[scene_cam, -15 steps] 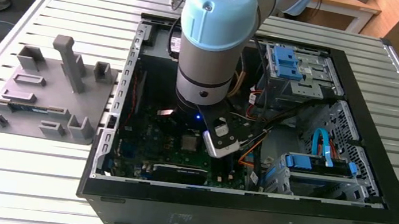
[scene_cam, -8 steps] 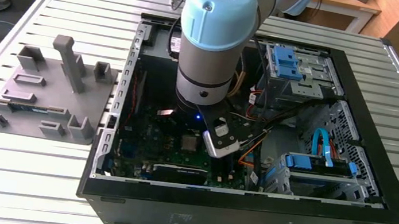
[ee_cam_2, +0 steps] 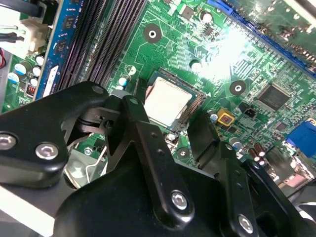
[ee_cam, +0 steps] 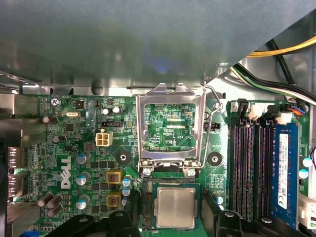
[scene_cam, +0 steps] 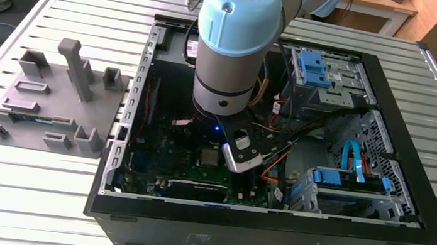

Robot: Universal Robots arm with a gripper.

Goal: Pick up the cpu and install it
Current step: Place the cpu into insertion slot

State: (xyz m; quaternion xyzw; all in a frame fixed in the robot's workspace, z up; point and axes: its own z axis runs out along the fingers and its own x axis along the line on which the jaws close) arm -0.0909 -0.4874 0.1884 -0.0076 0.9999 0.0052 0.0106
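Resting flat in the socket, the cpu lies between the jaws, which stand wide apart, one on each side, gripping nothing. The hinged frame beside it stands open. In the exterior view, the tray sits at 9 o'clock from the case. The chip looks light, stiff and slick-topped, with a delicate underside, so it is best held by opposite edges.

The small, square, silver-topped cpu is lying in the dark-rimmed rectangular socket on the green motherboard. The black gripper fingers are standing apart, flanking the socket.
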